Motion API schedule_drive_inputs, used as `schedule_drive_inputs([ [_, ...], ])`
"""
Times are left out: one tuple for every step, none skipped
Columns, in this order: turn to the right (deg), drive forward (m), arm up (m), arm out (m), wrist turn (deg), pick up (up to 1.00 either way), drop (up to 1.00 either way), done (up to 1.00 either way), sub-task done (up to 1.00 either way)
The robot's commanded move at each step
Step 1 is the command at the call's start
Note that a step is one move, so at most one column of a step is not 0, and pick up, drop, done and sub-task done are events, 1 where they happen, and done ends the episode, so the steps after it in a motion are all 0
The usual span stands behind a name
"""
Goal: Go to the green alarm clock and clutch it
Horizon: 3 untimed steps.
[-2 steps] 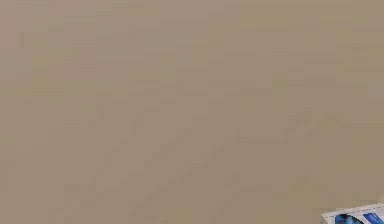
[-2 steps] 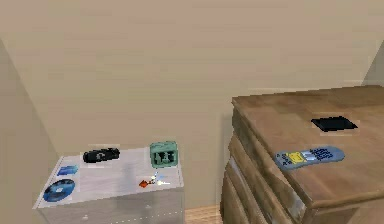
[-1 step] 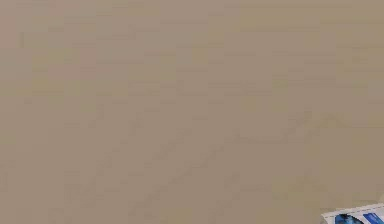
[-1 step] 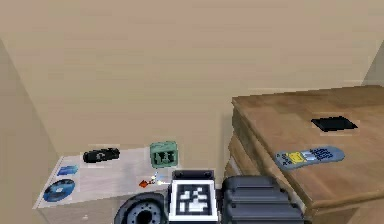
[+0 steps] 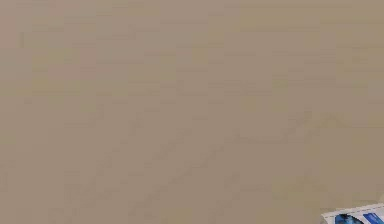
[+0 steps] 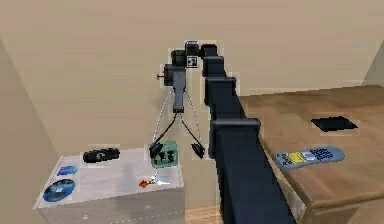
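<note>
Arm, a dark square bar point(image 6: 235, 140), extends, its two-finger gripper point(image 6: 178, 149) pointing down at a white tabletop point(image 6: 110, 180). Plain beige wall point(image 6: 90, 70) stands behind. Whether it holds anything, I cannot tell.

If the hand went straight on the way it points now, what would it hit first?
Probably the small green thing on the white table: the hand aims down at it. Depth is unclear, so it could land on the tabletop beside it.
</note>
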Motion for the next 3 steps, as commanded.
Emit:
schedule_drive_inputs([
  [0.0, 0.0, 0.0, 0.0, 45.0, 0.0, 0.0, 0.0, 0.0],
  [0.0, 0.0, 0.0, 0.0, 45.0, 0.0, 0.0, 0.0, 0.0],
  [0.0, 0.0, 0.0, 0.0, 42.0, 0.0, 0.0, 0.0, 0.0],
])
